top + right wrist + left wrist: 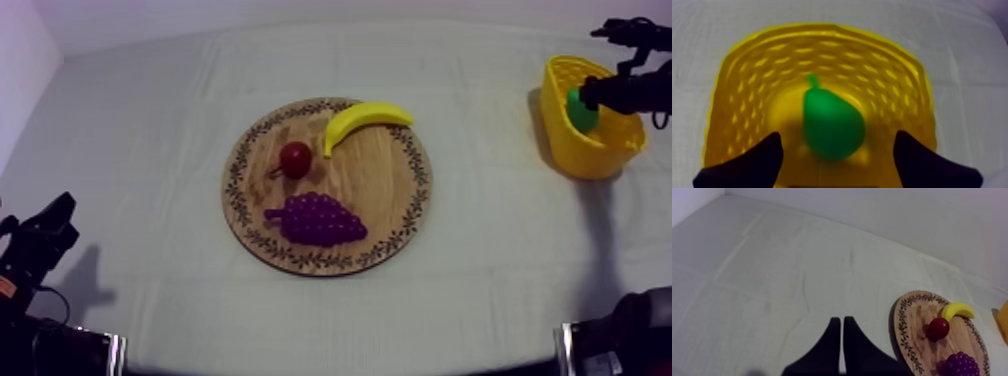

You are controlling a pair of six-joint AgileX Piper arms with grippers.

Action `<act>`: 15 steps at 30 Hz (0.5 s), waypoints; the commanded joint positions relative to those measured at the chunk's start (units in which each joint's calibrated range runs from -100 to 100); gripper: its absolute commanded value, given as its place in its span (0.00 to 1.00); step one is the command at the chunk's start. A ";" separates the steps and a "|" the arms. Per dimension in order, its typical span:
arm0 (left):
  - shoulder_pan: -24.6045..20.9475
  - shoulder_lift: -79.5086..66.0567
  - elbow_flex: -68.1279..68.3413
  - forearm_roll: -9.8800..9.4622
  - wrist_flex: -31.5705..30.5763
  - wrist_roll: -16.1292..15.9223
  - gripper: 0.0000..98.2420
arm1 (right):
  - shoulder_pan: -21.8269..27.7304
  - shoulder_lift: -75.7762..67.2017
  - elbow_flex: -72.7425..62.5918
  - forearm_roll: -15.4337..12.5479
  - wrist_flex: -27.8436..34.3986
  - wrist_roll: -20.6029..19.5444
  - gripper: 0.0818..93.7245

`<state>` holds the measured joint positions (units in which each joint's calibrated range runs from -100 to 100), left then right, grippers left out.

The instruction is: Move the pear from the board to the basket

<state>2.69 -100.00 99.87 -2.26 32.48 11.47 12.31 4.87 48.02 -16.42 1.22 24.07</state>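
The green pear (832, 125) lies inside the yellow basket (822, 31), stem pointing away from me. My right gripper (837, 136) hangs over it, open, with one black finger at each side and a gap between each finger and the pear. From above, the right gripper (592, 97) is over the basket (600, 152) at the far right, and the pear (579, 108) shows green inside. My left gripper (839, 323) is shut on nothing, its fingers together as a wedge over bare cloth; it rests low at the left (50, 225).
The round wooden board (390, 200) lies mid-table with a banana (365, 120), a small red fruit (295, 158) and purple grapes (318, 220) on it. Beside the left gripper I see the board (912, 323), banana (957, 310) and red fruit (938, 329).
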 commanded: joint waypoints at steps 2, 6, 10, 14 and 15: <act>0.02 0.00 0.02 -0.01 0.01 -0.01 0.00 | -0.11 -1.77 -0.22 -0.84 -0.13 0.38 0.54; 0.02 0.00 0.02 -0.01 0.01 0.00 0.00 | 0.08 -5.96 -0.82 -3.88 1.33 2.39 0.36; 0.02 0.00 0.02 -0.01 0.01 -0.01 0.00 | 0.26 -11.84 -0.98 -6.83 5.15 5.20 0.24; 0.02 0.00 0.02 -0.01 0.01 -0.01 0.00 | 0.53 -18.98 0.88 -9.40 10.20 8.26 0.19; 0.02 0.00 0.02 -0.01 0.01 -0.01 0.00 | 0.56 -20.89 1.80 -9.91 11.25 8.96 0.18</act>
<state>2.69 -100.00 99.87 -2.26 32.48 11.47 12.82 -11.56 48.77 -25.59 10.47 31.27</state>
